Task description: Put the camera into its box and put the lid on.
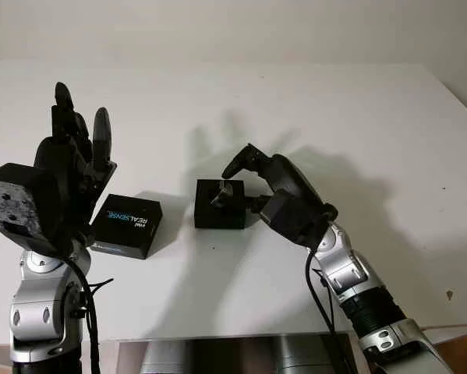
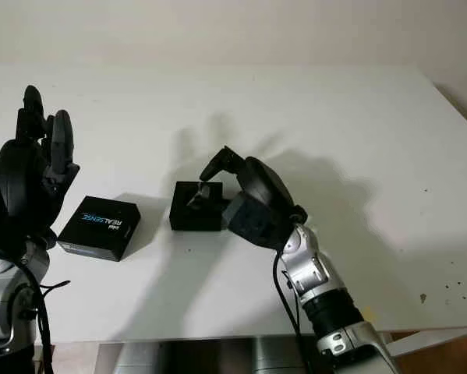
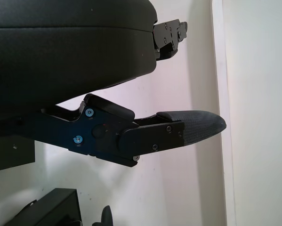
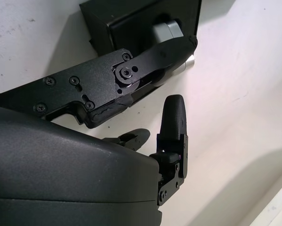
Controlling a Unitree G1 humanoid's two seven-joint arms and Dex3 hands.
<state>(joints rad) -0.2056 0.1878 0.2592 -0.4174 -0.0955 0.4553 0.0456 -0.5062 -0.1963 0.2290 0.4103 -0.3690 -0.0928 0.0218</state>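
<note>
The lid (image 1: 126, 225), printed "REALSENSE" in white and blue, lies flat on the white desk (image 1: 311, 117), just left of the open black box (image 1: 220, 204). The grey camera (image 4: 168, 30) sits inside the box, partly hidden by a finger. The right hand (image 1: 249, 178) reaches over it, fingers (image 4: 152, 59) touching the camera; a firm grasp cannot be told. The left hand (image 1: 77, 148) is open, raised above the lid. The far desk offers wide free room.

Left robot hand (image 1: 73, 152) raised, open; right robot hand (image 1: 252, 178) low at centre, fingers curled.
</note>
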